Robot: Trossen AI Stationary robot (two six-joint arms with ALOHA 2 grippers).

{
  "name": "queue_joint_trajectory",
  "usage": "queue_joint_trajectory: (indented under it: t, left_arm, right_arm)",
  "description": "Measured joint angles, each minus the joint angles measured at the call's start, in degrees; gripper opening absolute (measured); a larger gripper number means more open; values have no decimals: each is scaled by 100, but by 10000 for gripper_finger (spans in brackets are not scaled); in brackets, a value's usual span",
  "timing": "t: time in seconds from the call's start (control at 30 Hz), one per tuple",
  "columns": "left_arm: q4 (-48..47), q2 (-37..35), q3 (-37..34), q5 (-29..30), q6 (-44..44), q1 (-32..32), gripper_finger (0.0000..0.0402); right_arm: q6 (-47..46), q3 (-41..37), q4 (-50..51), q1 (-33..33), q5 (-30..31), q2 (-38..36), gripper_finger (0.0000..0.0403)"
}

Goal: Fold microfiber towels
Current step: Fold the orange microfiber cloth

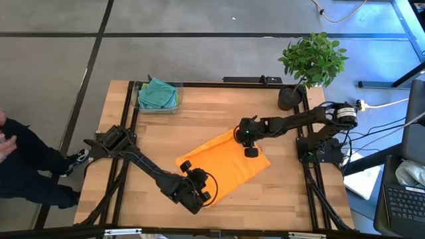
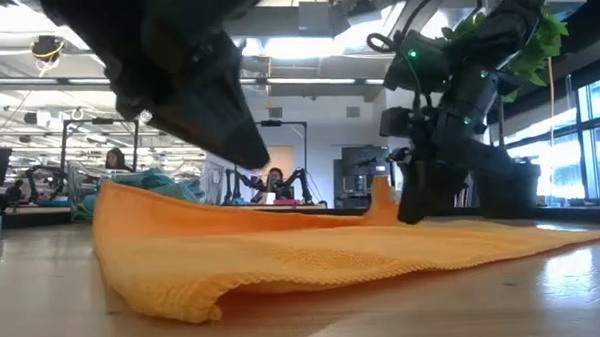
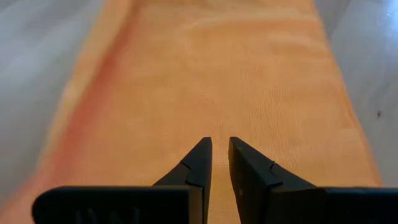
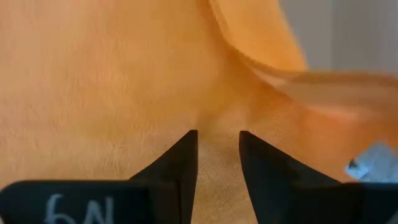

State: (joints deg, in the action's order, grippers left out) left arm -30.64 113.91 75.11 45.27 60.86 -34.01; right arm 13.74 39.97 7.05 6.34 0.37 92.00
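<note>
Orange towel (image 1: 226, 162) is spread out diagonally in the middle of the wooden table (image 1: 199, 123), lying mostly flat, w/ the near edge doubled over into a soft fold in the low view and a little peak of cloth sticking up at the far side. Left gripper (image 1: 198, 191) is up above the towel's near-left end, fingers (image 3: 199, 163) almost together w/ just a thin slit between them, pointing along the cloth; no fabric is caught between the tips. Right gripper (image 1: 251, 150) is over the towel's far-right part, pointing down at it, fingers (image 4: 183, 152) a narrow gap apart and right on the fabric, w/ a raised fold of orange just beyond them; whether it's pinching cloth, can't tell. Rest of the towels (image 1: 158, 94), teal and light blue that I can make out, sit piled in a clear bin (image 1: 141, 105) at the table's far-left corner. Potted plant (image 1: 312, 60) at the far-right corner. A person (image 1: 20, 159) is just off the table's left side.
</note>
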Motion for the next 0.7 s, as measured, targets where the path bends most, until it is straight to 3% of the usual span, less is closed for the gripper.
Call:
queue_joint_trajectory:
  t: [0.13,0.53,0.6,0.7]
  left_arm:
    - [113,212,-2,-398,-5,55,48]
    - [443,638,-2,-707,-119,61,44]
    - [441,626,1,-744,-266,14,44]
    - [335,508,1,-712,-665,-210,38]
  right_arm:
    - [-137,39,106,-1,1,-133,119]
    - [-127,44,-382,121,1,-267,119]
    - [27,44,-209,107,-563,-314,119]
    - [146,43,-131,-180,-2224,-436,112]
